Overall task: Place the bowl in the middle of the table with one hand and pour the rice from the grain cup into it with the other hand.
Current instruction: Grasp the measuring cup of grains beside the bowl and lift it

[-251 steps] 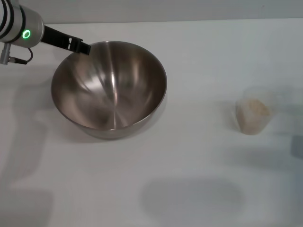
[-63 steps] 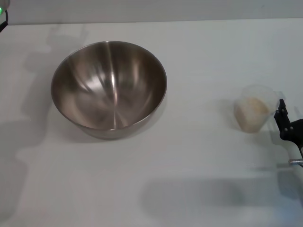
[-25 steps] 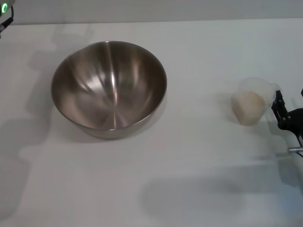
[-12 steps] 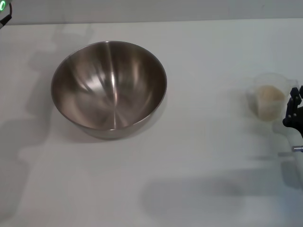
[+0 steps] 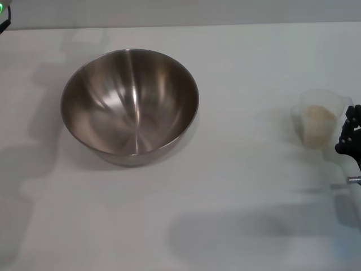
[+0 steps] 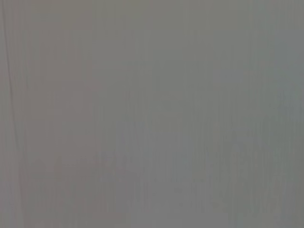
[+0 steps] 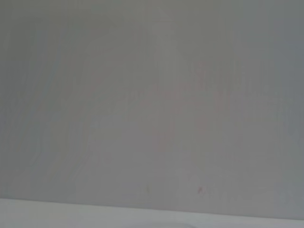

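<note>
The bowl point(image 5: 130, 104), wide and made of brushed steel, stands upright and empty left of centre on the white table point(image 5: 225, 186). The grain cup point(image 5: 320, 118), frosted clear plastic, is upright near the right edge, with the pale rice point(image 5: 319, 115) filling its lower part. My right gripper point(image 5: 350, 134) is at the cup's right side, its black fingers point(image 5: 345, 135) at the cup's handle, shut on it. Of my left arm point(image 5: 2, 10), only a green-lit tip shows at the top-left corner, far from the bowl. The left wrist view shows only plain grey, the right one also a white strip along the bottom.
The table's far edge point(image 5: 225, 23) runs along the top of the head view. Soft arm shadows lie on the left side and near the front. A wide stretch of bare tabletop separates the bowl from the cup.
My left gripper, earlier at the bowl's far-left rim, has withdrawn to the top-left corner. My right gripper came in and took the cup, which has shifted right and slightly farther back. The bowl has not moved.
</note>
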Robot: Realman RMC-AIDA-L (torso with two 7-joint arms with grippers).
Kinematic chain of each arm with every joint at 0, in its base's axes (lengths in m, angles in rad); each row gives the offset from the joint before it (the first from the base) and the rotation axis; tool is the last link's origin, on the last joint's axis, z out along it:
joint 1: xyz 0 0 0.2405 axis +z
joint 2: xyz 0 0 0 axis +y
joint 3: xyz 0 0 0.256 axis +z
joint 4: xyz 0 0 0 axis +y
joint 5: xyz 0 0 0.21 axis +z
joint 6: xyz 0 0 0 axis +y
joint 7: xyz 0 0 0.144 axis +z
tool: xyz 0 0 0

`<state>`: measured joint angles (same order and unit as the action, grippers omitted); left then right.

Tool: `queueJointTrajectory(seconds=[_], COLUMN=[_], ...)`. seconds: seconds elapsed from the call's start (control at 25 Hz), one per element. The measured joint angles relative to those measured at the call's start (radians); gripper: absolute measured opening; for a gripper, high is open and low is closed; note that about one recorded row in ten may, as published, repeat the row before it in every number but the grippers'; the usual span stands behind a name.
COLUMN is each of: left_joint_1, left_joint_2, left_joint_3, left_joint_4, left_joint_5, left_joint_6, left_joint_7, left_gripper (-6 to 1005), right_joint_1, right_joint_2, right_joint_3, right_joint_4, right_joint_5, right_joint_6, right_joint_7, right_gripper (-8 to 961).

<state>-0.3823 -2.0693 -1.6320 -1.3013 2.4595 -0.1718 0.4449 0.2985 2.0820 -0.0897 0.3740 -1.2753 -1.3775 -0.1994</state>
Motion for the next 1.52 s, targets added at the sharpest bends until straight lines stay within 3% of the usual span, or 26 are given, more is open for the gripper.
queueJointTrajectory(seconds=[0.64, 1.16, 1.52], left_joint_1=[0.047, 0.108, 0.115], left_joint_2=[0.000, 0.001, 0.003], left_joint_3=[0.016, 0.031, 0.037], left_joint_4=[-0.045, -0.120, -0.133], left_joint_5=[-0.002, -0.020, -0.037], left_joint_6=[0.000, -0.001, -0.002], left_joint_7=[0.000, 0.000, 0.000], left_gripper=[767, 761, 758], right_joint_1=[0.005, 0.009, 0.001], right_joint_2=[0.002, -0.003, -0.004], right_joint_3=[0.000, -0.001, 0.004], right_joint_4=[-0.006, -0.013, -0.017], right_joint_5=[-0.021, -0.101, -0.116], right_joint_6=[-0.097, -0.112, -0.107], right_joint_7=[-0.062, -0.058, -0.050], right_gripper=[35, 25, 13])
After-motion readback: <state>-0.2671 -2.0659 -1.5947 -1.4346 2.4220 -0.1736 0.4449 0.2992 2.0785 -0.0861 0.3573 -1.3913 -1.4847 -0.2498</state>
